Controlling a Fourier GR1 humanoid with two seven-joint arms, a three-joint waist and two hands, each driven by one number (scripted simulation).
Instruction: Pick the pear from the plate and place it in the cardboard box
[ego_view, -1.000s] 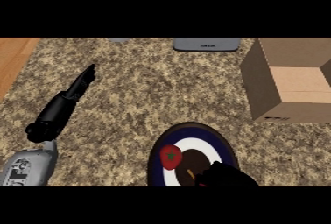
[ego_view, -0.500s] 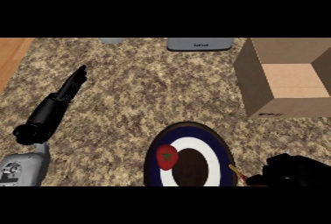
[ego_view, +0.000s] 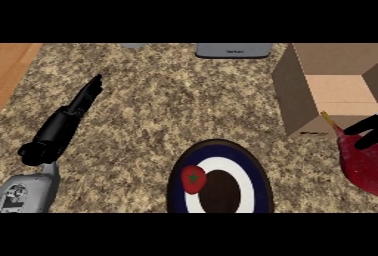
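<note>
A: Head view. Where's the pear?

B: Off the plate. The pear is a large dark-red body with a thin tan stem pointing up-left, at the frame's right edge, just right of the plate and with its stem overlapping the front face of the cardboard box as seen from here. It's cut off by the frame, so the full shape is not visible.

A: Right robot hand?

B: The right robot hand shows only as black fingers wrapped over the pear's top. I read that as clasped round the fruit.

A: Left one?

B: The left robot hand is far left of the plate, fingers straight and pressed together, resting over the counter, holding nothing.

A: Progress?

B: Pick looks done. Placing is left: the pear is outside the box, below its open top.

A: What's still on the plate?

B: A small red strawberry-like item on the left ring. Not the task's thing.
</note>
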